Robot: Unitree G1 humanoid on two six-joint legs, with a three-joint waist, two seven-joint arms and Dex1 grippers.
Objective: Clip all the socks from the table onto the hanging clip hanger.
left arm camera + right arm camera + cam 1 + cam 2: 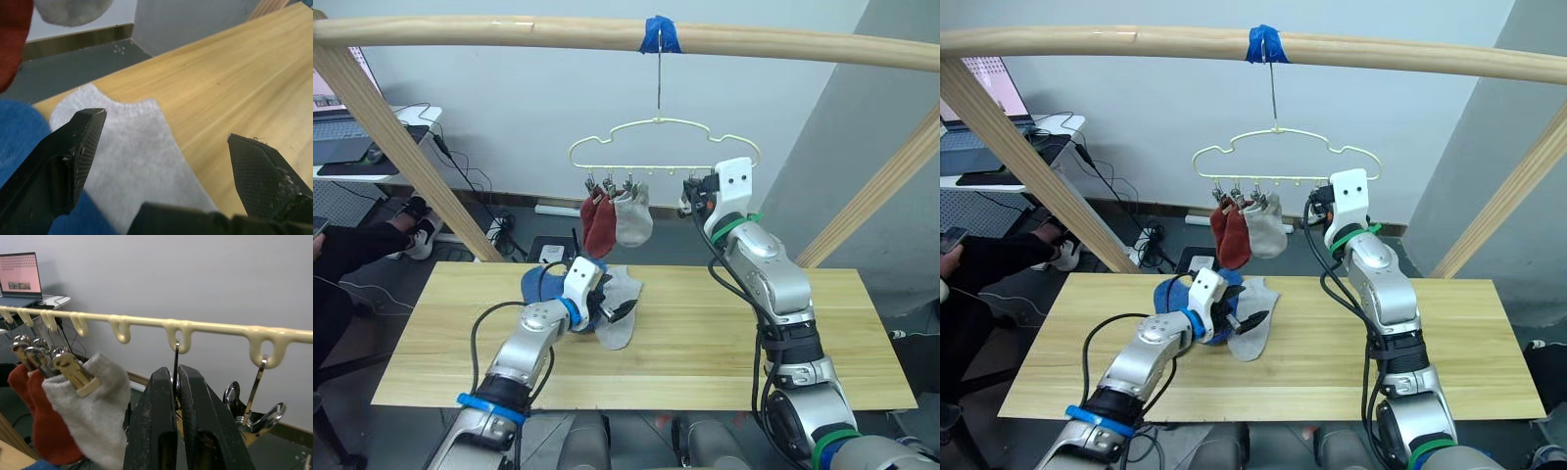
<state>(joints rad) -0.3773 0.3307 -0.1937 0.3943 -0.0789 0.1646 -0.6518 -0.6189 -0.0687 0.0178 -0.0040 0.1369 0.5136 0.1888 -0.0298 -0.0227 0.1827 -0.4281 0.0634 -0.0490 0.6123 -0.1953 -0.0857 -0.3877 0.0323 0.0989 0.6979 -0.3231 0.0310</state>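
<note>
The clip hanger (664, 147) hangs by its metal hook from the wooden rail (509, 32), right under the blue tape (661, 34), and everything else can be placed from it. Three socks are already pegged at its left end, packed close together — two rust red socks (598, 223) and, just to their right, one light grey sock (632, 217). The right gripper (177, 396) is raised to the hanger's lower bar, right of the pegged socks; its fingers are pressed together around the thin wire of one silver clip (176, 363) dangling from a loop of the bar, and another empty clip (254, 404) hangs just beside it. Below the hanger, on the table (724, 333), lies the rest of the pile: the blue socks (540, 284) bunched together with a second grey sock (132, 156) lying flat against them on their right (how many blue ones are in the heap cannot be made out). The left gripper (607, 305) is down at this pile, directly beneath the hanging socks — its fingers (73, 147) spread wide, straddling the flat grey sock with nothing pinched between them, one finger by the blue fabric and the other over bare wood
</note>
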